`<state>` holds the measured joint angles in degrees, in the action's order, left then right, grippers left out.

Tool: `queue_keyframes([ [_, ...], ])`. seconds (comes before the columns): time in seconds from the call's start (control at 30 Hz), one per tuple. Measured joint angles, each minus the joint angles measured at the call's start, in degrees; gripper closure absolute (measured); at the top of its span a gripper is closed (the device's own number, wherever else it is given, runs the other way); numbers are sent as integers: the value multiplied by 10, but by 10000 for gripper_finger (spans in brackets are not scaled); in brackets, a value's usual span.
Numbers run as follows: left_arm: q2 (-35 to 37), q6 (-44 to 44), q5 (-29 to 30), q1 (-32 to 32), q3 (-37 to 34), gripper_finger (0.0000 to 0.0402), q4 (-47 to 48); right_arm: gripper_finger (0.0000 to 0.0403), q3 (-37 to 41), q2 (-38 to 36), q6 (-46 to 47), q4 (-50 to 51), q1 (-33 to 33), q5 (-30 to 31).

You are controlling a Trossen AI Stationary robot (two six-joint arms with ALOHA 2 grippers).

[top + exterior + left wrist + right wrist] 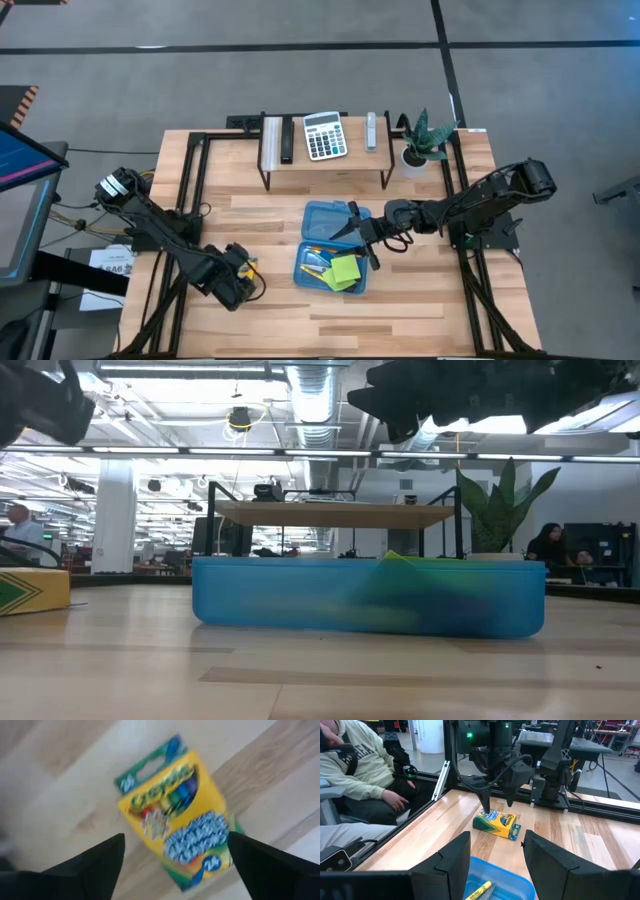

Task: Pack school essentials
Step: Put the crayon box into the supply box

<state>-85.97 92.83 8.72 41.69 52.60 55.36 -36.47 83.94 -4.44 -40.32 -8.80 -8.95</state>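
Left wrist view shows the crayon box (177, 812) flat on the counter (60, 795) beside the blue case (333, 250), left end effector (175, 865) released above it. Light, crushable cardboard (grip its long edges). Right end effector (497, 857) released over the case.

- You can read "Crayola" in green letters across the yellow face of the crayon box (175, 815) in the left wrist view; the smaller print below it is too blurred to read.
- In the right wrist view, the pale sweatshirt (357, 762) of the seated person shows the letters "REA", part of a longer word.
- The calculator (324, 135) keys are too small for you to read.
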Motion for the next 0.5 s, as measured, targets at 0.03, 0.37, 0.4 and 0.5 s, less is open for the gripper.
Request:
queue_keyframes([
  [0.03, 0, 14, -11, 0, 0, 51, 1, 201, 0, 0, -1, 0, 0, 0],
  [0.37, 0, 108, 2, 3, 0, 5, -42, 194, 0, 0, -21, 15, 7, 0],
  [0.4, 0, 116, 8, 3, 0, 4, -48, 194, 0, 0, -21, 16, 7, 0],
  [0.5, -4, 139, 16, 2, 0, 2, -53, 194, 0, 0, -22, 20, 7, 0],
])
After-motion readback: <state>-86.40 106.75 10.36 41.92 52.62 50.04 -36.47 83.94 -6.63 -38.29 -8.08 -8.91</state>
